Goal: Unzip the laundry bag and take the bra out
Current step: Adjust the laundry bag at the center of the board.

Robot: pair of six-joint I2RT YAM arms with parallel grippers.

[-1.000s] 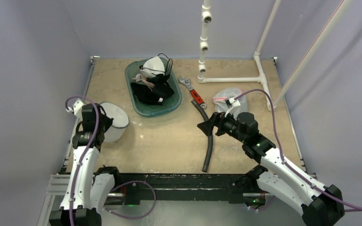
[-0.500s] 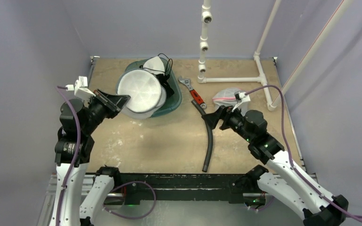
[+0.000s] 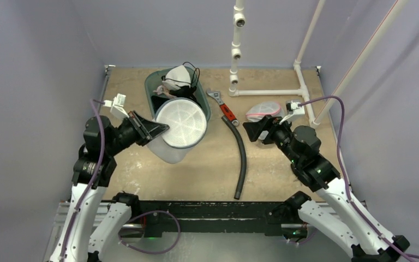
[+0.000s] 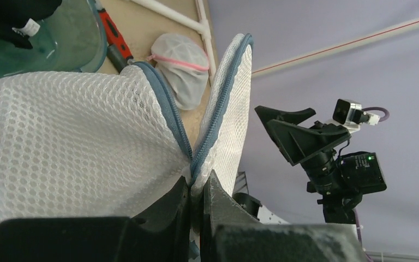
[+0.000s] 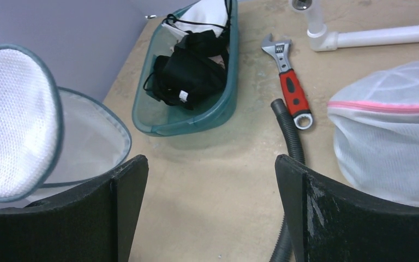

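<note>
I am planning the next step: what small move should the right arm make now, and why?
Probably move the open right gripper left toward the mouth of the mesh laundry bag. The left gripper pinches the bag at its zipper, holding it lifted and already unzipped.

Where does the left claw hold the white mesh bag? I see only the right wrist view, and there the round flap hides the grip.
Observer: In the left wrist view, the left claw is shut on the white mesh bag at the point where its two zipper edges meet.
Operator: Is the zipper open at that place?
Observer: Yes. The two edges spread apart away from the claw, with the flap on one side.
Operator: How does my right claw stand to the bag?
Observer: From above, the right claw is apart from the bag, on the other side of the black hose.
</note>
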